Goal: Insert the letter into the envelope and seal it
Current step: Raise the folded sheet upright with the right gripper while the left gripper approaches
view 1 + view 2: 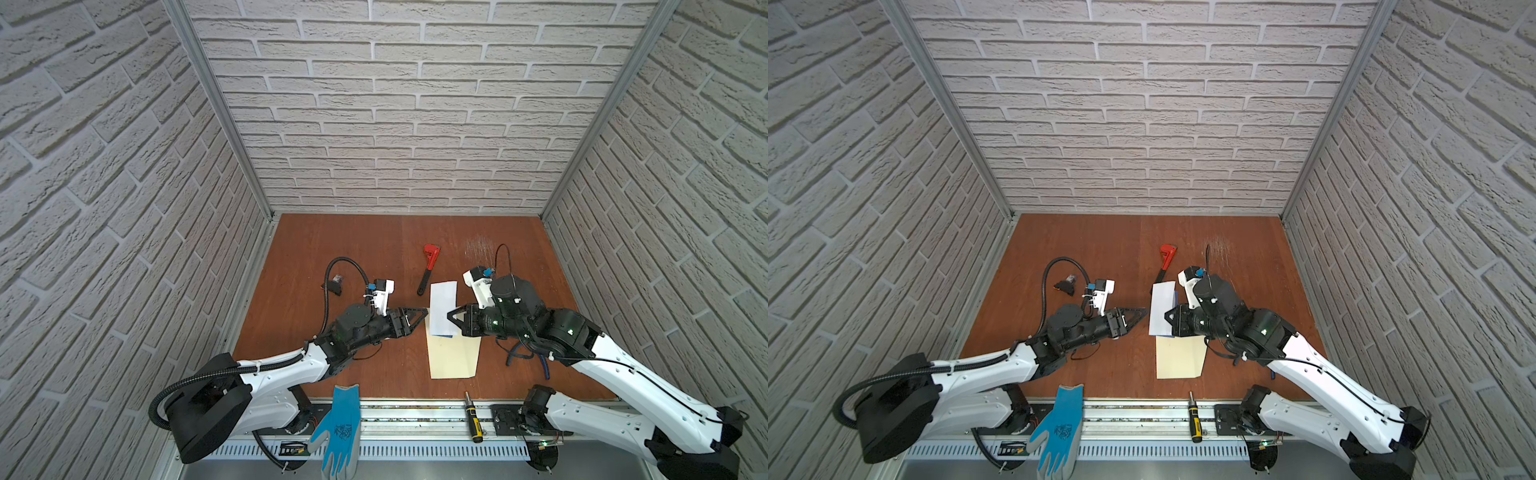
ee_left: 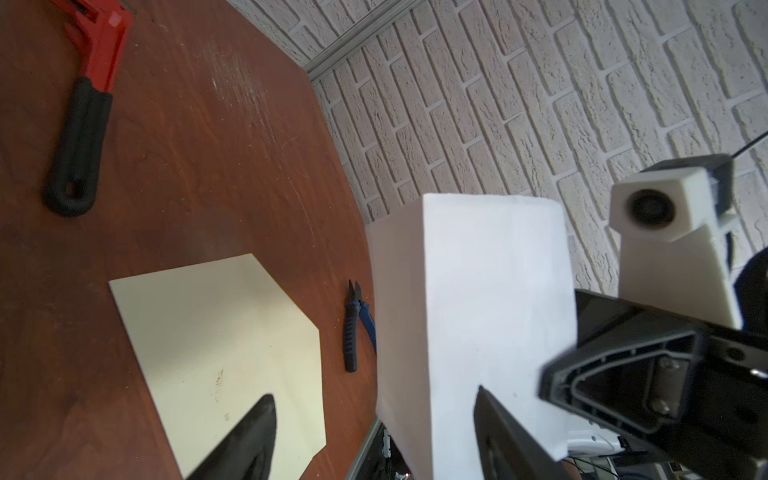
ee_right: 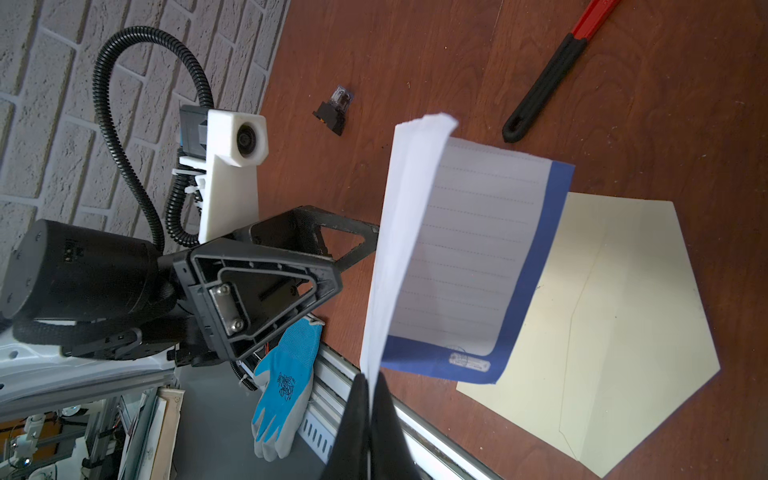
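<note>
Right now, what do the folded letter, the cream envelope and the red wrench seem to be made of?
The letter looks like thin matte paper: it is folded and carries printed lines. The envelope seems to be cream paper too, matte, with crisp seams. The wrench has a glossy red body, painted metal or plastic, unclear which, and a black rubbery-looking grip.

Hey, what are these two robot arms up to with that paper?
The right gripper is pinching a folded letter and holding it in the air, partly over a cream envelope that lies flat on the table. The left gripper is open, right beside the letter's edge and not gripping it. The letter is not in the envelope yet, so nothing is sealed.
</note>
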Action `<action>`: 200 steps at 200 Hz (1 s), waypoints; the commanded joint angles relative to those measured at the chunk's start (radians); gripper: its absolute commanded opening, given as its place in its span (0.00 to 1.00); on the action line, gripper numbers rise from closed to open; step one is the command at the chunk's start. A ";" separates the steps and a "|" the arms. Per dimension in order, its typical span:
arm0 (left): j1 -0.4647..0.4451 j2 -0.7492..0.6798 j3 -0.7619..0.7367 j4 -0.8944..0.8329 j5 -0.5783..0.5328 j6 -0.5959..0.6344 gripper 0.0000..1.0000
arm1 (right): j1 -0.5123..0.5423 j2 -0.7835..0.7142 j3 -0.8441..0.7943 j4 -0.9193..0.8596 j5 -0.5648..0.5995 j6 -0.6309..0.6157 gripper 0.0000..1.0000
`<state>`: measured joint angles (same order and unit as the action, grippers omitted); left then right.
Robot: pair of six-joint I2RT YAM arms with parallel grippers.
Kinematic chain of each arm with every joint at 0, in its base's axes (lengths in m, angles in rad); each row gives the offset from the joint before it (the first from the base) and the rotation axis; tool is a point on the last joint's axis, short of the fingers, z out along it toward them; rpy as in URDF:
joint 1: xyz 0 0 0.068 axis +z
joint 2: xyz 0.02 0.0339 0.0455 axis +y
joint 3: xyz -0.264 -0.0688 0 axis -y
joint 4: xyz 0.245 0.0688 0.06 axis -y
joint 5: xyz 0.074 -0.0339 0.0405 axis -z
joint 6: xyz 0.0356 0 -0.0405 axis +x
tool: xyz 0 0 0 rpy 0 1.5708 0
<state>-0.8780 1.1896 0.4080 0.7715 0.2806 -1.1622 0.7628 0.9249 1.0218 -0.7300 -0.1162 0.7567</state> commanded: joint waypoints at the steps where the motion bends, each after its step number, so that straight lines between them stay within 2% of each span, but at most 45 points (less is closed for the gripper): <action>1: -0.007 0.025 0.044 0.194 0.038 -0.041 0.74 | -0.003 -0.011 -0.012 0.028 -0.026 0.019 0.06; 34: -0.012 0.088 0.073 0.227 0.056 -0.058 0.71 | -0.003 -0.015 -0.027 0.071 -0.073 0.027 0.06; 87: -0.013 0.170 0.081 0.369 0.094 -0.115 0.65 | -0.003 -0.035 -0.047 0.110 -0.086 0.038 0.06; 133: -0.013 0.177 0.089 0.412 0.121 -0.130 0.46 | -0.016 -0.036 -0.067 0.097 -0.066 0.036 0.06; 178: -0.014 0.142 0.086 0.355 0.115 -0.107 0.26 | -0.040 -0.051 -0.075 0.070 -0.058 0.030 0.07; 200: -0.013 0.120 0.088 0.312 0.109 -0.092 0.19 | -0.047 -0.054 -0.080 0.069 -0.066 0.026 0.15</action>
<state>-0.8867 1.3533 0.4759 1.0630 0.3836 -1.2865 0.7273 0.8894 0.9550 -0.6743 -0.1818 0.7853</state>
